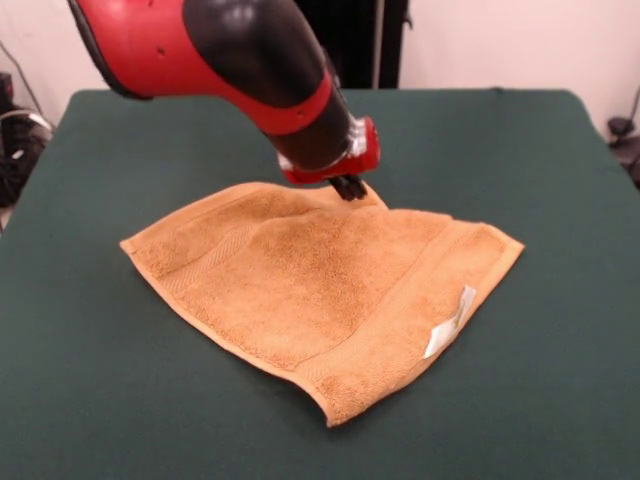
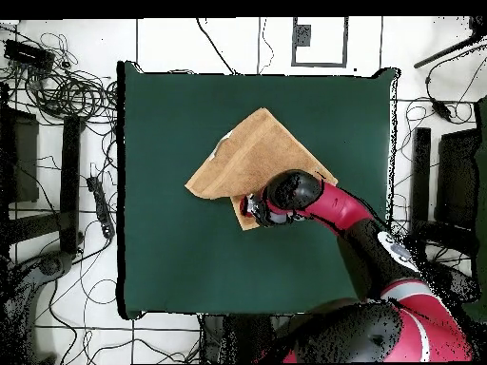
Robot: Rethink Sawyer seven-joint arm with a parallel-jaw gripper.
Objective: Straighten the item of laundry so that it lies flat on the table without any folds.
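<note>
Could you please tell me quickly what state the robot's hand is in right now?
Hand: down at the far edge of the orange-tan terry towel; closed.

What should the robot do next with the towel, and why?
Probably pull that far edge back toward the robot's side. The gripper sits at the towel's far edge, and the towel looks folded over, not a full rectangle, on the table.

No legible text, even on the white label (image 1: 449, 324).
</note>
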